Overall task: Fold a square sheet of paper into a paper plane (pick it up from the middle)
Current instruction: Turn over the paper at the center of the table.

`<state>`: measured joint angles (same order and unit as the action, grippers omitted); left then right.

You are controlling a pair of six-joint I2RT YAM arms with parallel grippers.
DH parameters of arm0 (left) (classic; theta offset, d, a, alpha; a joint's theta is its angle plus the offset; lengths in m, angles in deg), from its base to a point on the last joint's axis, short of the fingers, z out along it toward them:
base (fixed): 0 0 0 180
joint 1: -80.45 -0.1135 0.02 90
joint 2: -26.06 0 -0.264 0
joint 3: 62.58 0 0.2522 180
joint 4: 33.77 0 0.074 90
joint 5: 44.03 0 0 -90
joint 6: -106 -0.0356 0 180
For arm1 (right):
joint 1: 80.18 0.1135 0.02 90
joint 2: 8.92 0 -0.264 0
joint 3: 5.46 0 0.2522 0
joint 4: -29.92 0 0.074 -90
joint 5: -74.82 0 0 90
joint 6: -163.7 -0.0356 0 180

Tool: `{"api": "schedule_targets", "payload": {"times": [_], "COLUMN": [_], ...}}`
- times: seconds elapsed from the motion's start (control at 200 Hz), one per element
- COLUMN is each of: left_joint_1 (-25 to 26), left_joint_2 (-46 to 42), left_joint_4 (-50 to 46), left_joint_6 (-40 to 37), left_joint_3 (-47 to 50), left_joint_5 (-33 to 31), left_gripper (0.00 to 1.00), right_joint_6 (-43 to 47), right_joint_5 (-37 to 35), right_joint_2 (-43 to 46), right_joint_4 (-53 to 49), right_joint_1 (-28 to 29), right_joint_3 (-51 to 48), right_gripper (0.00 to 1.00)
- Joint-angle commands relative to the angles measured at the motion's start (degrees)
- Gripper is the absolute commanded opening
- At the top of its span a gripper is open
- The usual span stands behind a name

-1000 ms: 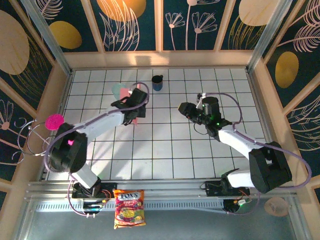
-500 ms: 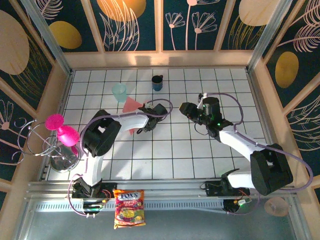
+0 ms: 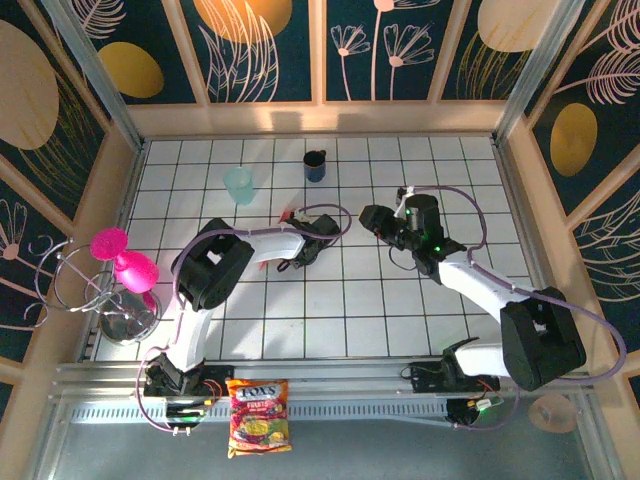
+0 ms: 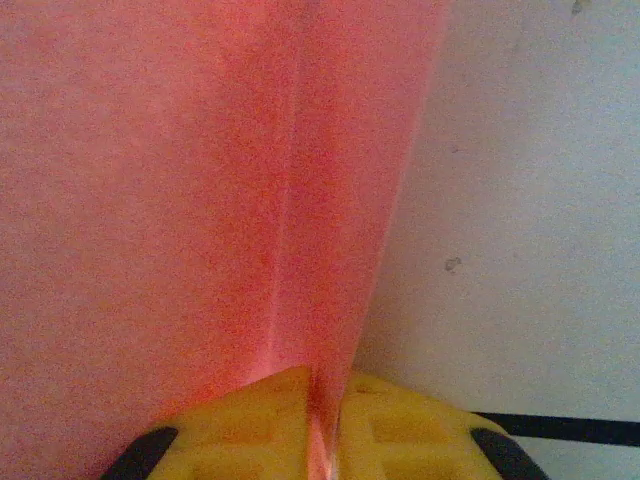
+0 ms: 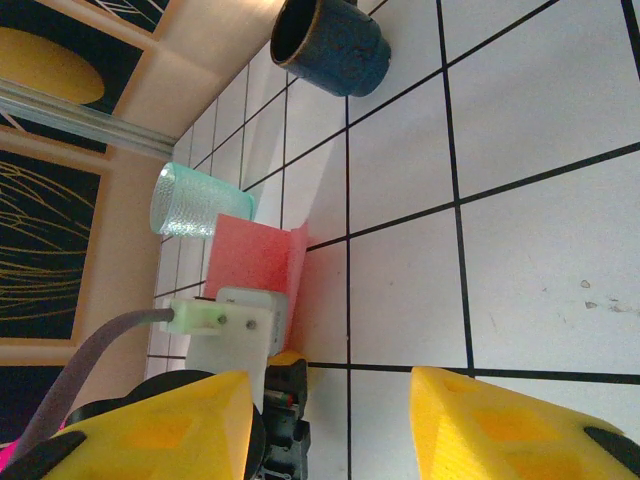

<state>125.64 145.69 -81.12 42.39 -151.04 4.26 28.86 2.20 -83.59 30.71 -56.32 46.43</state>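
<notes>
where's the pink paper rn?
In the left wrist view the folded salmon-pink paper is clamped in the left gripper; from above that's centre-left, just nearer than the teal cup and dark mug.

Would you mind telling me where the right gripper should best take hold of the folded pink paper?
Probably on the folded crease of the paper, on the stretch past the left gripper that pinches it, coming in level from the side of the right gripper. The crease seems to stand off the table, double-layered and stiffer than the loose flaps.
</notes>
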Motion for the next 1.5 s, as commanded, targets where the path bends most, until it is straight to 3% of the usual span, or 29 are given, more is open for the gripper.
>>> {"api": "schedule_targets", "payload": {"times": [0.0,0.285,0.511,0.756,0.951,1.056,1.166,1.336,1.492], "left_joint_1": [0.5,0.5,0.4,0.4,-0.9,-4.6,-9.9,-13.1,-14.3], "left_joint_2": [1.6,-2.0,-7.6,-17.5,-25.4,-29.2,-32.2,-30.8,-28.6], "left_joint_4": [1.6,2.8,5.3,13.4,16.0,19.7,25.2,29.4,30.6], "left_joint_6": [2.1,3.4,6.4,11.2,12.1,13.2,14.7,16.2,16.7], "left_joint_3": [0.2,0.4,2.5,6.8,9.1,13.4,18.6,23.4,24.2], "left_joint_5": [6.0,12.9,22.7,41.5,39.7,40.2,44.8,49.3,47.3], "left_gripper": [0.19,0.29,0.34,0.41,0.47,0.51,0.55,0.57,0.58], "right_joint_6": [0.9,0.6,0.5,0.6,1.4,1.6,2.2,2.5,2.7], "right_joint_5": [-1.0,-0.9,-0.8,-1.0,0.1,-0.2,-0.6,-1.1,-1.1], "right_joint_2": [0.1,0.1,0.0,-0.5,0.2,1.4,2.6,2.6,2.2], "right_joint_4": [0.3,0.8,1.1,1.6,2.6,3.9,5.0,5.1,5.2], "right_joint_1": [-0.2,-0.2,-0.2,-0.2,-0.1,0.1,0.6,1.5,2.2], "right_joint_3": [-0.3,-0.3,-0.2,-0.5,-1.0,-2.2,-3.3,-3.5,-3.3], "right_gripper": [0.46,0.46,0.46,0.47,0.53,0.60,0.67,0.73,0.76]}}
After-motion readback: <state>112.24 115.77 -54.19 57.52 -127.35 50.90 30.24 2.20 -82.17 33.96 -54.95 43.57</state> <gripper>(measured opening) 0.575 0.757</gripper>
